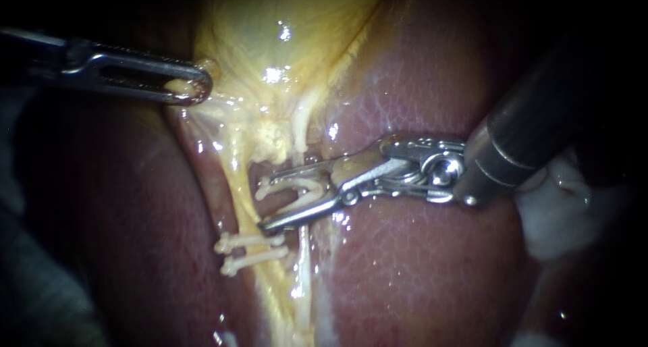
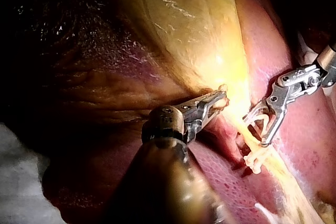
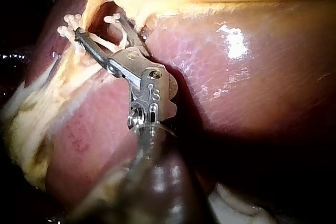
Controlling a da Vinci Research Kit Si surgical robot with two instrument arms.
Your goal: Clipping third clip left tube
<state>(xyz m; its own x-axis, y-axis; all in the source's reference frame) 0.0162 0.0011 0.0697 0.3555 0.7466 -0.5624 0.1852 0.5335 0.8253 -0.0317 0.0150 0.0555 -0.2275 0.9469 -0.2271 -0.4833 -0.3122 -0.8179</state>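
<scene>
In the endoscope view, light peaks on the gallbladder at 12 o'clock, glare spots the wet liver, and shadow fills 9 and 3 o'clock.

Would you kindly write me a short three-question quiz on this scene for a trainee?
1. True or false: the left instrument grips the gallbladder in its jaws.
2. How many closed clips sit on the left tube? A one, B two, C four.
3. Fill in: the right instrument holds an open ____ between its jaws.
Key: 1 true; 2 B; 3 clip.
</scene>
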